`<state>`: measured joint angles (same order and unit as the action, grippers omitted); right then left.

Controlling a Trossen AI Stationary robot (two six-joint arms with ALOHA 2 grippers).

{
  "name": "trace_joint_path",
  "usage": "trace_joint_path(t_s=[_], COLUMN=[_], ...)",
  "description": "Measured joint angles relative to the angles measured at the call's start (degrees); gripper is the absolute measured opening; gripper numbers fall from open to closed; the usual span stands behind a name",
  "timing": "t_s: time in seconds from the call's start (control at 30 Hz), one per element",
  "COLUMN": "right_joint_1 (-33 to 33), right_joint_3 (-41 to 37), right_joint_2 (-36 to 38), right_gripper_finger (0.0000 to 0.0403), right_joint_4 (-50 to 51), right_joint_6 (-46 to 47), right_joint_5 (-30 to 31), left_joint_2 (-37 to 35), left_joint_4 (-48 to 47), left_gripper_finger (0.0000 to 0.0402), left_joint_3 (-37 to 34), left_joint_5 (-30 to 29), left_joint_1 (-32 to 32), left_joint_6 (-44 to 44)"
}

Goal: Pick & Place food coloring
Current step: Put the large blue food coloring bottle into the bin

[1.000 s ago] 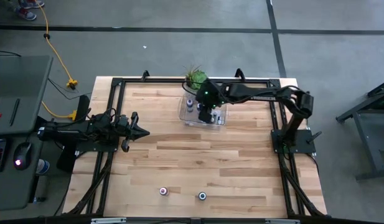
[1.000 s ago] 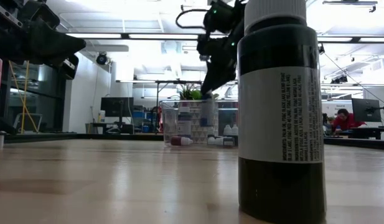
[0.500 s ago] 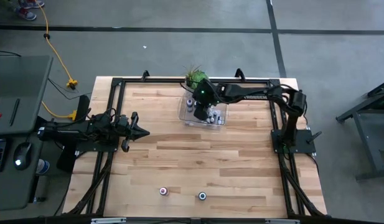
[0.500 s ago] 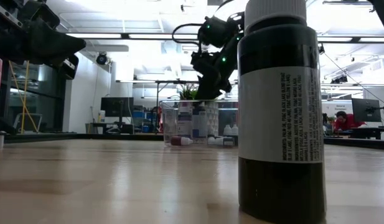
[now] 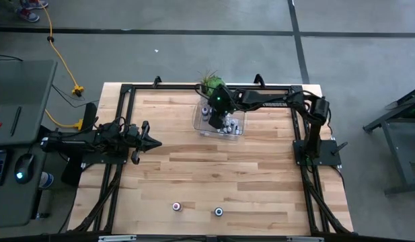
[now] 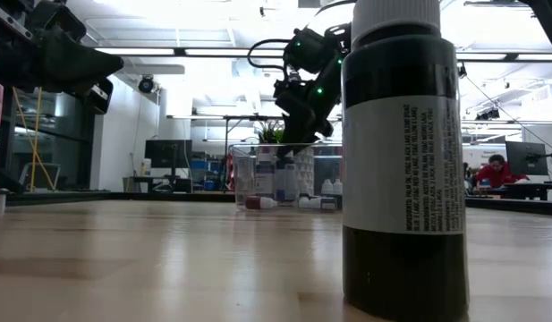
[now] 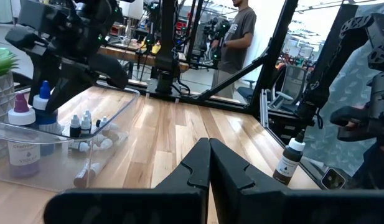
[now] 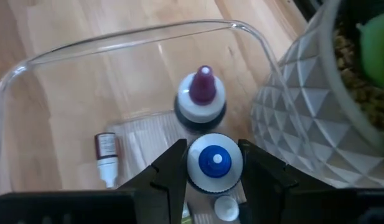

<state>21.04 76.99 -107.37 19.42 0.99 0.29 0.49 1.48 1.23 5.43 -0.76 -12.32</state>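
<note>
The food coloring bottles lie and stand in a clear tray (image 5: 198,125) at the table's far side. My right gripper (image 5: 217,117) (image 6: 299,134) hangs over the tray, pointing down. In the right wrist view its open fingers stand on either side of an upright blue-tipped bottle (image 8: 215,160), next to a purple-tipped bottle (image 8: 202,93). A small bottle (image 8: 105,155) lies on its side. Two more bottles (image 5: 176,206) (image 5: 218,212) stand near the table's near edge. My left gripper (image 5: 151,142) (image 7: 209,163) is shut, over the table's left side. My right gripper comes from above with a finger (image 8: 170,168) on each side of the blue-tipped bottle's white cap (image 8: 198,163). The bottle stands upright in the tray. Whether the fingers touch the cap, I cannot tell.
A potted green plant (image 5: 210,83) in a faceted pot (image 8: 304,93) stands right behind the tray. A dark bottle (image 6: 403,161) stands close to the low camera. A black frame (image 5: 194,88) runs around the table. Bare wood (image 5: 220,168) lies between tray and near bottles.
My right gripper has moved a little toward the table's left and far edge and has come down to the tray's rim, over the bottles. The left arm has kept still.
</note>
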Motion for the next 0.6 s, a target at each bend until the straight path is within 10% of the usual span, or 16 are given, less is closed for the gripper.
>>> trace_joint_path(t_s=[0.6], right_joint_1=[0.1], right_joint_3=[0.0], right_joint_2=[0.0], right_gripper_finger=[0.0150], right_joint_4=[1.1], right_joint_6=[1.6], right_joint_5=[-2.3], left_joint_2=[0.0], left_joint_4=[0.0], left_gripper_finger=[0.0000], left_joint_3=[0.0], left_joint_5=[0.0], left_joint_1=[0.0], left_joint_6=[0.0])
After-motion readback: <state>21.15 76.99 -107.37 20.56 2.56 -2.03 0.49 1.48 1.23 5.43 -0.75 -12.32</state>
